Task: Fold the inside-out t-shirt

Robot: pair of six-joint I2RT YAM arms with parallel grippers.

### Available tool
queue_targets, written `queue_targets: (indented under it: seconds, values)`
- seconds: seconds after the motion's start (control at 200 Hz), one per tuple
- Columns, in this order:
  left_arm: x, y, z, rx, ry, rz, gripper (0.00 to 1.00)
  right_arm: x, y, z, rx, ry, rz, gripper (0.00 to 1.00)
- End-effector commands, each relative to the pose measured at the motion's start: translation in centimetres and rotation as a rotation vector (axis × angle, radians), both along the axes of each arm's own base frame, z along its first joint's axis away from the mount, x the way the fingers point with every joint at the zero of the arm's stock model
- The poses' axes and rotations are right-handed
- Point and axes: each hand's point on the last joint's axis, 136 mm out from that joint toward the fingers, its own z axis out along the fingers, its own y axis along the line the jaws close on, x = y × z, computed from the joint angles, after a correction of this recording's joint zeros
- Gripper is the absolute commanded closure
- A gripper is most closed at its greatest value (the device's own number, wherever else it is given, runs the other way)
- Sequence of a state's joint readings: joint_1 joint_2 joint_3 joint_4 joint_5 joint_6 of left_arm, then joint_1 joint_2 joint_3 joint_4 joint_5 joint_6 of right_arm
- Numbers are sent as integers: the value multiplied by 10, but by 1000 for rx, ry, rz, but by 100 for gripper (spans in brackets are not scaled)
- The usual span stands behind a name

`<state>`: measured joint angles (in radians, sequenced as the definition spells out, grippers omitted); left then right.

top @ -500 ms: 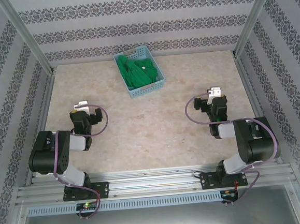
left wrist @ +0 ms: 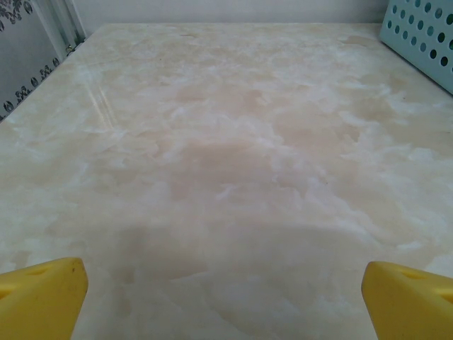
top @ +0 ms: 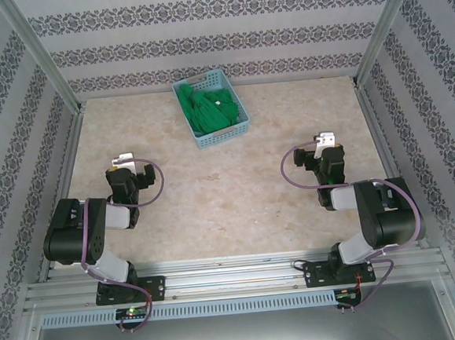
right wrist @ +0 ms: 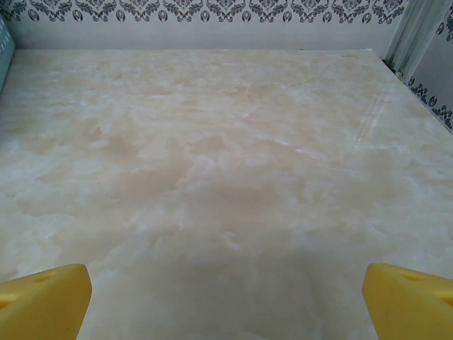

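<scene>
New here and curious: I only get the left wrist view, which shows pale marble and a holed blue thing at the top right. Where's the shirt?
Observer: The shirt lies bunched up inside that blue basket, at the far edge of the table.
Operator: Is the other arm holding it?
Observer: No. The right tool is open over bare table, nearer the arms than the basket and to its right.
Operator: Anything on the cloth?
Observer: A small white tag shows on top.

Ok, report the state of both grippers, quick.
Left gripper: open, holding nothing, over the beige marbled tabletop.
Right gripper: open, holding nothing, over the same tabletop.
</scene>
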<state>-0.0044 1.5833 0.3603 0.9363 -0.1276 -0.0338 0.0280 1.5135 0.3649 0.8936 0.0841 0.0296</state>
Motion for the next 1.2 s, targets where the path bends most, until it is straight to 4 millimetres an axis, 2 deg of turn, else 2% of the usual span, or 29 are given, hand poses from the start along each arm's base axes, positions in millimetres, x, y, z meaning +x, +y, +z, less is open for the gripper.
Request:
queue_targets:
  seconds: [0.0, 0.634, 0.734, 0.799, 0.854, 0.984, 1.079, 1.194]
  values:
    - [4, 1, 11, -9, -54, 4, 0, 6, 0, 9, 10, -25, 10, 2]
    - [2, 1, 11, -2, -56, 4, 0, 6, 1, 9, 10, -25, 13, 2]
    - [-11, -4, 28, 30, -129, 6, 0, 5, 1, 9, 10, -27, 13, 2]
    - [-21, -4, 41, 41, -174, 17, 0, 5, 11, 11, 5, -31, 71, 2]
    - [-28, -5, 52, 45, -200, 15, 0, 2, 20, 17, -15, -42, 116, 2]
    - [-42, -9, 81, -2, -226, 24, 0, -10, 23, 45, -63, -99, 93, 2]
    - [-49, 2, 98, -152, -229, 133, 0, -21, 33, 70, -72, -115, 114, 2]
    - [-59, 13, 107, -377, -173, 293, 0, -34, 33, 113, 67, -131, 79, 2]
